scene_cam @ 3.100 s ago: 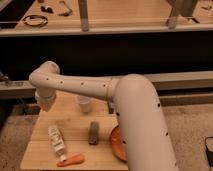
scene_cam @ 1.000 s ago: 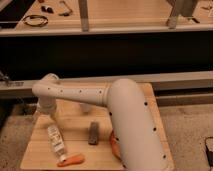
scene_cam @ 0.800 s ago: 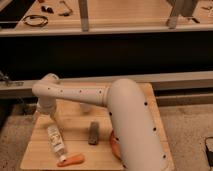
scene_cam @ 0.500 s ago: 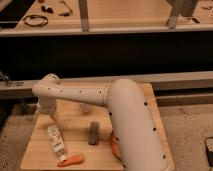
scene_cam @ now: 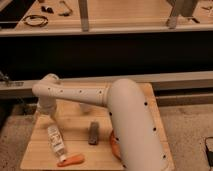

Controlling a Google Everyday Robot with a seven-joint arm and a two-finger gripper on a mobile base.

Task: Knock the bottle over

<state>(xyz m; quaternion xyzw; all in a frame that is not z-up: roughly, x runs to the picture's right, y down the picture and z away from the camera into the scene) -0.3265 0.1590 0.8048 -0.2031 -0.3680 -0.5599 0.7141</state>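
Note:
The bottle point(scene_cam: 56, 141) is clear plastic with a white label and lies on its side on the left part of the wooden table point(scene_cam: 75, 125), cap end toward the front. My gripper point(scene_cam: 46, 111) is at the end of the white arm point(scene_cam: 80, 95). It hangs low over the table's back left corner, just behind the bottle's far end. Whether it touches the bottle cannot be told.
An orange carrot-like object point(scene_cam: 70, 160) lies in front of the bottle. A dark grey block point(scene_cam: 93, 133) lies mid-table. An orange dish point(scene_cam: 114, 145) is partly hidden by my arm. A white cup point(scene_cam: 86, 106) shows behind the arm. A dark shelf unit stands behind the table.
Since three seconds ago my arm has come down and left, bringing the gripper low by the bottle's far end. Over the last second nothing has visibly moved.

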